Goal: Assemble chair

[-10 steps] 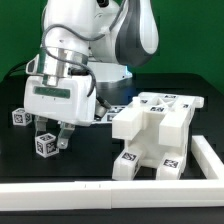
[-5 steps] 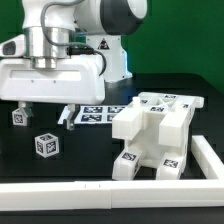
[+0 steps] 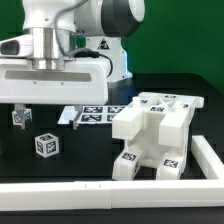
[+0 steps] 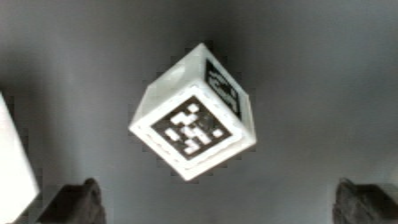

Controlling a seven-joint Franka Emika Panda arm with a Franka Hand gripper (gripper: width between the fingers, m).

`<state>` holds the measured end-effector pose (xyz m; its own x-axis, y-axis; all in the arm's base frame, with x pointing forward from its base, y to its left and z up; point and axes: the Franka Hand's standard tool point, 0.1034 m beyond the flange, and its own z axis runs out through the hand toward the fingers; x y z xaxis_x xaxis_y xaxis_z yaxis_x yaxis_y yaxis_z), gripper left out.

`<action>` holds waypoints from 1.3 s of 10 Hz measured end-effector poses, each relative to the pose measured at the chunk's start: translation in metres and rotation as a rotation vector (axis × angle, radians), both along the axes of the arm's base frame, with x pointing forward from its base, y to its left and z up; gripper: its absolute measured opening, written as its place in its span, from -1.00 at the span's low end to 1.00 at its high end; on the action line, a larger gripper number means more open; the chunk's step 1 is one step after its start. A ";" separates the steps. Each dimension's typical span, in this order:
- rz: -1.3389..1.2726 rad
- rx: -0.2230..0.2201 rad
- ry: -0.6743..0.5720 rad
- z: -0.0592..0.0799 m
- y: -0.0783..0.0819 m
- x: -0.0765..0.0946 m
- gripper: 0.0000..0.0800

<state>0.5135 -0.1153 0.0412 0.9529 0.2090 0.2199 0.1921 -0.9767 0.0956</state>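
The chair is a chunky white block structure with black-and-white tags, standing on the black table at the exterior view's right. My gripper hangs level and open above a small lone tagged cube, with its dark fingers spread to either side and nothing between them. In the wrist view the cube lies below, centred between the two fingertips, apart from both. The gripper is empty.
The marker board lies flat behind the gripper. Another small tagged piece sits at the exterior view's left, next to one finger. A white raised border runs along the front and right. A white edge shows in the wrist view.
The gripper has gone from tilted and low beside the cube to level and higher above it, with fingers spread wide. Over the last half second it barely moved. The cube and chair stayed put.
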 end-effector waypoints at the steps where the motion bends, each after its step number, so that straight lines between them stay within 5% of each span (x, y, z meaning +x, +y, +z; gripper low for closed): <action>1: 0.123 -0.001 0.048 -0.003 0.006 0.002 0.62; 7: 0.416 -0.028 0.150 -0.012 0.016 0.010 0.62; 9: 0.421 -0.024 0.173 -0.028 0.010 0.004 0.62; 13: 0.429 -0.048 0.161 -0.033 -0.015 -0.002 0.62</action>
